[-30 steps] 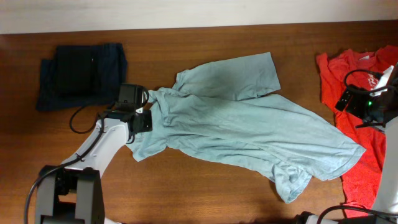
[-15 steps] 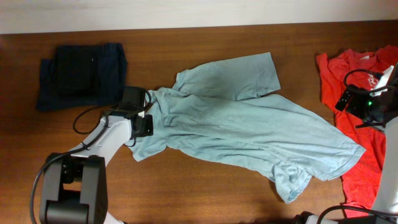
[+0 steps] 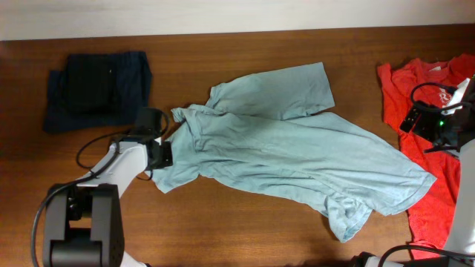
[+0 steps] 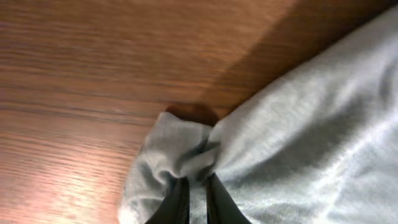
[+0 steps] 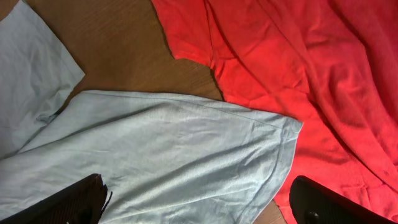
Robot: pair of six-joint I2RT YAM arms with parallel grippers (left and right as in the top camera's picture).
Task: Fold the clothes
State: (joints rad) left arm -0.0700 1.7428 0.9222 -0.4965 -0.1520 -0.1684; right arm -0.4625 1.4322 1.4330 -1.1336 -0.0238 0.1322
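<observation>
A: Which hand has the grey-blue T-shirt point(image 3: 297, 152)?
B: The left gripper point(image 4: 198, 190). Its jaws are almost together, pinching a bunched fold at the shirt's near edge. Bare table point(image 4: 93, 74) lies beyond its fingertips.
A: And the rest of the shirt, seen from that hand?
B: All of it runs off to one side — toward the other arm. The long axis goes from the pinch slantwise across the table to the hem corner, which ends just under the right gripper point(image 5: 199, 208).
A: Is that one holding anything?
B: No. Its fingers stand spread wide, hovering with nothing between them. Below it the hem corner meets the red T-shirt point(image 5: 298, 56) and seems to overlap its edge.
A: So which arm is nearer which end?
B: Each has its own — left at the pinched end, right over the hem. The shirt lies crumpled and askew, so a pull by the left hand probably has to go along that axis, away from the right hand, to draw it flat. The dark pile point(image 3: 96, 89) lies on the left hand's other side, near the shirt but not touching it.
</observation>
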